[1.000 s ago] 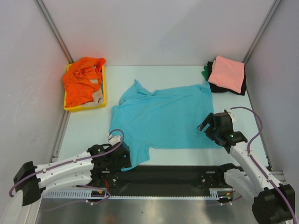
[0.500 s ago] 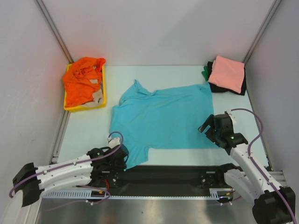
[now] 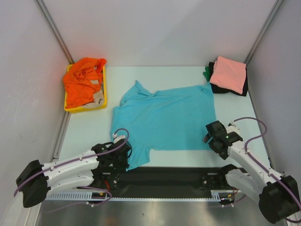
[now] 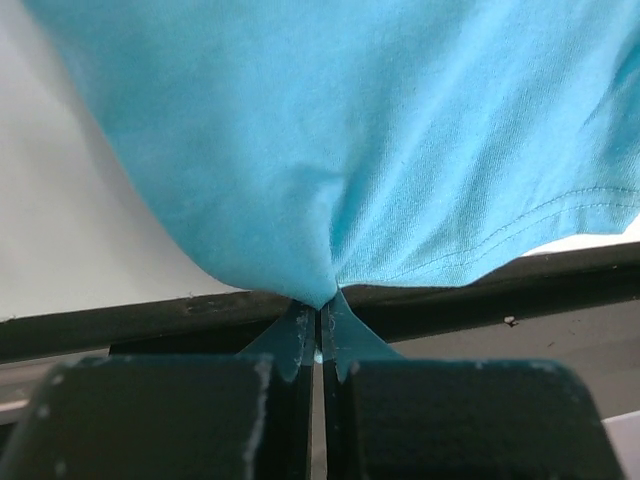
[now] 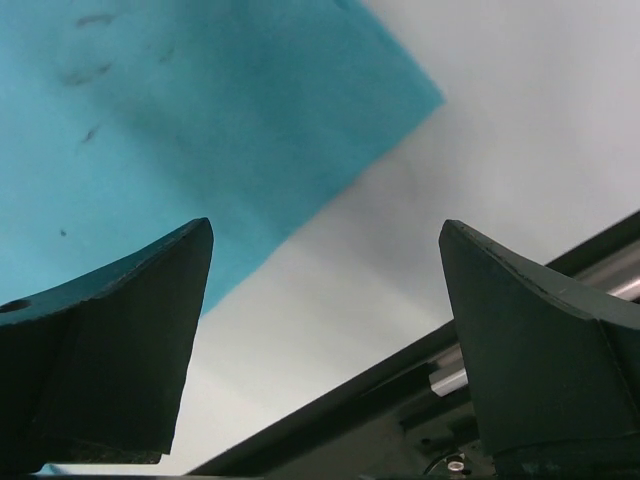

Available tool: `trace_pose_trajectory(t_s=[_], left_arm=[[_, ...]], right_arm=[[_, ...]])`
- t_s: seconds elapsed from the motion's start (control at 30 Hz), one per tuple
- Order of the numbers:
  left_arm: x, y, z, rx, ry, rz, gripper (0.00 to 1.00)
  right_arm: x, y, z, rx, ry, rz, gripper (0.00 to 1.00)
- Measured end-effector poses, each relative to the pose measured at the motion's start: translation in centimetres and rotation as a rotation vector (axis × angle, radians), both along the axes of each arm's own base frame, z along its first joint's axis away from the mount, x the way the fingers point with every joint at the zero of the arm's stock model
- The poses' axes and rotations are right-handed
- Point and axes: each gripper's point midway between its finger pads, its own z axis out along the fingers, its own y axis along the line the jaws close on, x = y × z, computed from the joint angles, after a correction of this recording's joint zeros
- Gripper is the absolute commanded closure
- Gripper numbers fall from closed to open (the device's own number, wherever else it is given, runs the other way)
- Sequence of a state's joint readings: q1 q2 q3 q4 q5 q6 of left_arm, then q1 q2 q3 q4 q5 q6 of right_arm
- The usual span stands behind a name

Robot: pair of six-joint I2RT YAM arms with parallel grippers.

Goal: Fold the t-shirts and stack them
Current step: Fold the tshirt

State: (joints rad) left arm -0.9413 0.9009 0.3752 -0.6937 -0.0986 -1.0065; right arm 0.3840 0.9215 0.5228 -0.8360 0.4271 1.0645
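Observation:
A turquoise t-shirt [image 3: 164, 120] lies spread flat in the middle of the table. My left gripper [image 3: 125, 155] is at the shirt's near-left corner, by the table's front edge. In the left wrist view the left gripper [image 4: 320, 308] is shut on a pinched fold of the turquoise cloth [image 4: 330, 150]. My right gripper [image 3: 209, 137] hangs low at the shirt's near-right corner. It is open, and in the right wrist view the right gripper [image 5: 325, 230] holds nothing, with the shirt's corner [image 5: 200, 120] ahead to its right over bare table.
A yellow tray [image 3: 69, 109] at the back left holds a crumpled orange t-shirt [image 3: 82, 82] and a beige one [image 3: 98, 97]. At the back right is a folded stack: salmon pink [image 3: 228, 74] on black [image 3: 242, 88], with green [image 3: 207, 73] showing. A black strip [image 3: 169, 175] runs along the table's front edge.
The left gripper has closed on the turquoise shirt's near-left corner. The right arm has moved nearer and lower, toward the shirt's near-right corner, its jaws still apart.

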Motion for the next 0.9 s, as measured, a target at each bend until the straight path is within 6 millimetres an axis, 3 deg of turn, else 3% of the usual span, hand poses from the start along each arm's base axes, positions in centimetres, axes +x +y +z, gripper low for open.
trace_pose_trajectory(t_s=[0.1, 0.23, 0.37, 0.47, 0.53, 0.57, 0.63, 0.77, 0.9], left_arm=[[0.0, -0.1, 0.0, -0.008, 0.008, -0.017, 1.00], [0.0, -0.1, 0.1, -0.027, 0.017, -0.025, 1.00], [0.1, -0.1, 0.2, -0.064, 0.008, -0.020, 1.00], [0.4, -0.2, 0.6, -0.089, -0.011, -0.012, 1.00], [1.8, -0.5, 1.0, -0.107, -0.070, 0.006, 1.00], [2.5, -0.6, 1.3, -0.115, -0.099, 0.018, 1.00], [3.9, -0.8, 1.8, -0.126, -0.158, 0.042, 1.00], [5.0, -0.9, 2.4, -0.136, -0.207, 0.063, 1.00], [5.4, -0.9, 2.7, -0.133, -0.226, 0.067, 1.00]], right_arm=[[-0.2, -1.1, 0.1, -0.014, -0.008, -0.064, 0.00], [0.1, -3.1, -0.5, 0.012, -0.029, -0.188, 0.12], [-1.2, -4.0, -2.4, 0.033, -0.005, -0.240, 0.29], [-0.6, -3.6, -2.2, 0.069, -0.053, -0.229, 0.38], [-0.5, -3.4, -2.2, 0.081, -0.066, -0.223, 0.47], [-0.5, -3.4, -2.2, 0.083, -0.070, -0.220, 0.59], [-0.5, -3.2, -2.2, 0.094, -0.081, -0.209, 0.65], [-0.4, -2.9, -2.4, 0.112, -0.099, -0.200, 0.70], [-0.2, -2.8, -2.6, 0.117, -0.100, -0.196, 0.67]])
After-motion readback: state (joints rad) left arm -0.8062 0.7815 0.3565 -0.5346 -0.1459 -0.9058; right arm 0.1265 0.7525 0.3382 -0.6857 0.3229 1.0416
